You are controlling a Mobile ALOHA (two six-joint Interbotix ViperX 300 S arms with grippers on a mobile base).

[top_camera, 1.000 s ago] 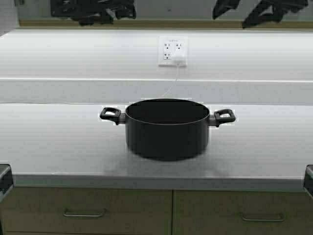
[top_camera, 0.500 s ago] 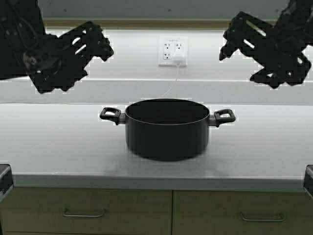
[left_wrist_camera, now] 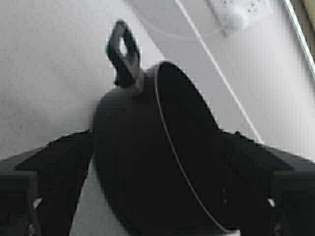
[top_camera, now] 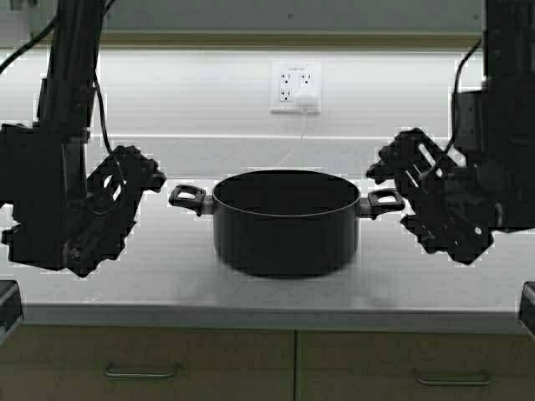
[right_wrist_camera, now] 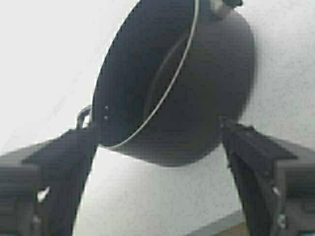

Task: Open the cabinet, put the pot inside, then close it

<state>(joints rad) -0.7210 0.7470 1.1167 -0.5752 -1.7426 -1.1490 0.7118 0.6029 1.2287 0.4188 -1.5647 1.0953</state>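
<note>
1. Pot point(top_camera: 286, 221) sits mid-counter point(top_camera: 167, 276), and both my grippers flank it with jaws spread wide, left gripper point(top_camera: 125, 192) near one loop handle point(top_camera: 188, 198), right gripper point(top_camera: 410, 188) almost at the other.
2. Risk: if one side closes first, I'd probably shove the pot sideways.
3. Those skinny loops could slip, tipping it mid-lift.
4. The cabinet is in view, and looks not open.
</note>
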